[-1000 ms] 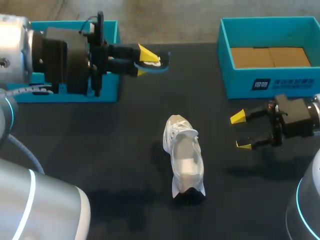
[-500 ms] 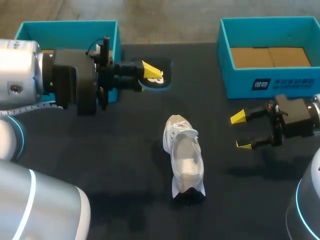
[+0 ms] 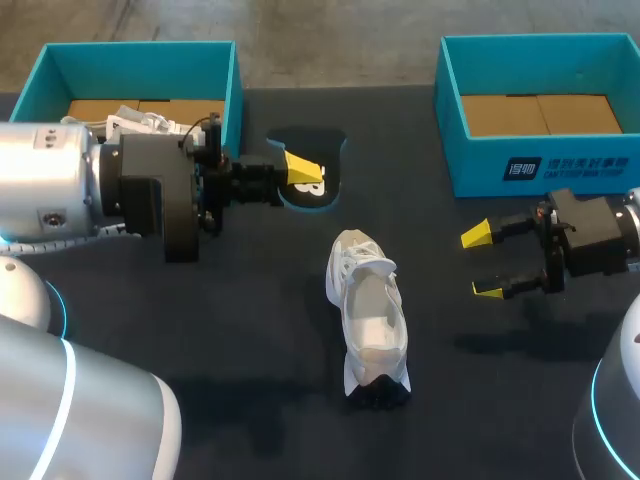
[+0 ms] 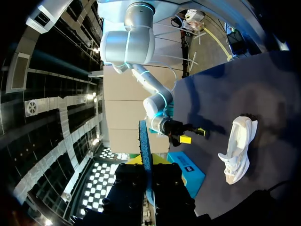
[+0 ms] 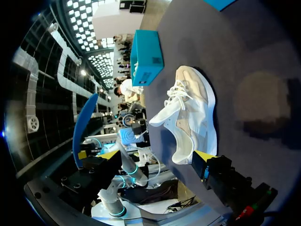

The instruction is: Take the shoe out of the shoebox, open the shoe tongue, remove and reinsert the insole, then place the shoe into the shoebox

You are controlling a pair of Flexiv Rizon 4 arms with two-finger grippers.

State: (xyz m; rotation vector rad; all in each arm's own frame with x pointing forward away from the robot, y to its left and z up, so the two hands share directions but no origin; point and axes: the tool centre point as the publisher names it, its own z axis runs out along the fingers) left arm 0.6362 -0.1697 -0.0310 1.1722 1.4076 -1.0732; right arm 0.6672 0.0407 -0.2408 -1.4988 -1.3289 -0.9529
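— Two claws; what has each got?
— The left claw (image 3: 298, 172) is clenched on the insole (image 3: 318, 148), a dark piece with a blue rim. It holds it just beside the near corner of the left shoebox (image 3: 140, 62). The left wrist view shows it edge-on, rising from between the fingers. It does not touch the table (image 3: 200, 300).
— And the other?
— The right claw (image 3: 481, 263) is released. Its yellow tips stand apart with nothing between them, and it hovers in front of the right shoebox (image 3: 480, 172).
— Where is the shoe?
— The white shoe (image 3: 368, 315) is out of both boxes, on the table near the middle. It lies between the two claws and apart from each. Its toe points away from the robot and its dark heel toward it. In the right wrist view it sits ahead of the claw, laces loose.
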